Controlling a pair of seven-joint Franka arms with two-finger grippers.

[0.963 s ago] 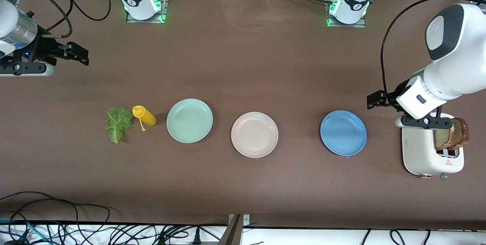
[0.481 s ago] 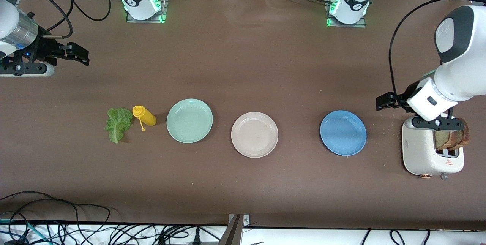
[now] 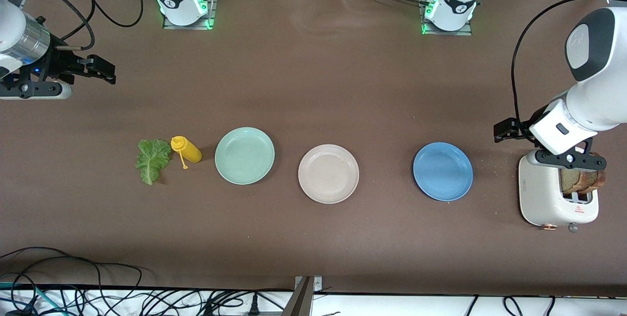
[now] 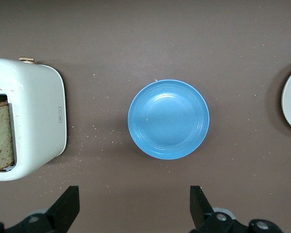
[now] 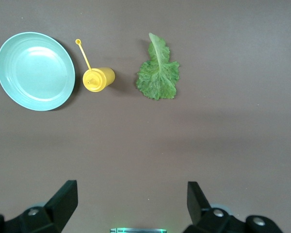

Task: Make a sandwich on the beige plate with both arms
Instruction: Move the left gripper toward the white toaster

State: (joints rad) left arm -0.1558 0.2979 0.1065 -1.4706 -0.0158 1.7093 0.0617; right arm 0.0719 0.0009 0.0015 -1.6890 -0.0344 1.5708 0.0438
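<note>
We saw the beige plate (image 3: 328,174) lying bare at the middle of the brown counter (image 3: 313,85), in a row with the mint green plate (image 3: 245,155) toward the right arm's end and the blue plate (image 3: 443,171) toward the left arm's end. On the front view's clock face, the green plate sat at about ten o'clock from the beige one and the blue plate at three o'clock.

A yellow squeeze bottle (image 3: 185,150) stood just beside the green plate, its loose cap tether pointing toward the front camera, and the lettuce leaf (image 3: 152,159) lay flat at nine o'clock from the bottle, close to it.

The white toaster (image 3: 548,198) stood at three o'clock from the blue plate, well apart from it, with brown bread slices (image 3: 583,181) standing upright in its slot; crumbs dotted the counter around it.

The left hand (image 4: 135,206) hung in the air with its fingers spread wide, over the counter beside the toaster and the blue plate. The right hand (image 5: 130,201) waited high over the right arm's end of the counter, fingers likewise spread, holding nothing.
</note>
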